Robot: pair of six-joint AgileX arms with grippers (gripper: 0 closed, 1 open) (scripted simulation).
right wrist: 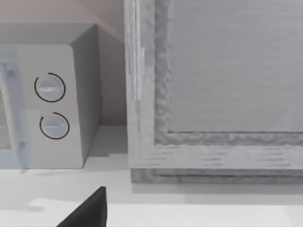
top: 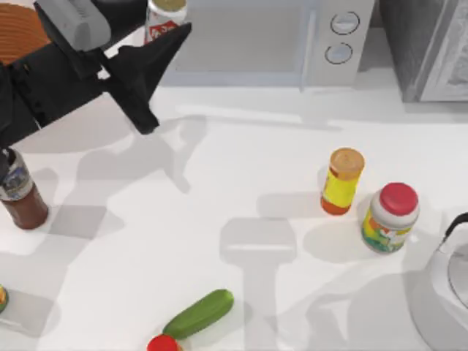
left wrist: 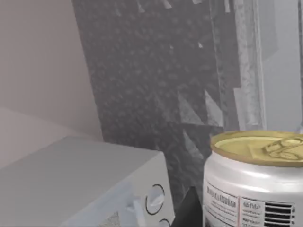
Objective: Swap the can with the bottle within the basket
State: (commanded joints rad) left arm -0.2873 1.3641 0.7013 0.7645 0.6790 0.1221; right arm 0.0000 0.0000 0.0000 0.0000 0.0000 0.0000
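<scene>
Nearest, at the table's left edge, the bottle stands upright on the white top, well clear of the basket in the far left corner. Beyond it the left gripper pinches the can aloft before the microwave. The left wrist view shows the can's gold top and barcode, the latter unseen from above.

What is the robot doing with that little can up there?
The left gripper is holding the can up in the air near the microwave, beside the basket at the table's far left corner. The bottle stands on the table at the left edge, outside the basket, so the swap isn't finished.
</scene>
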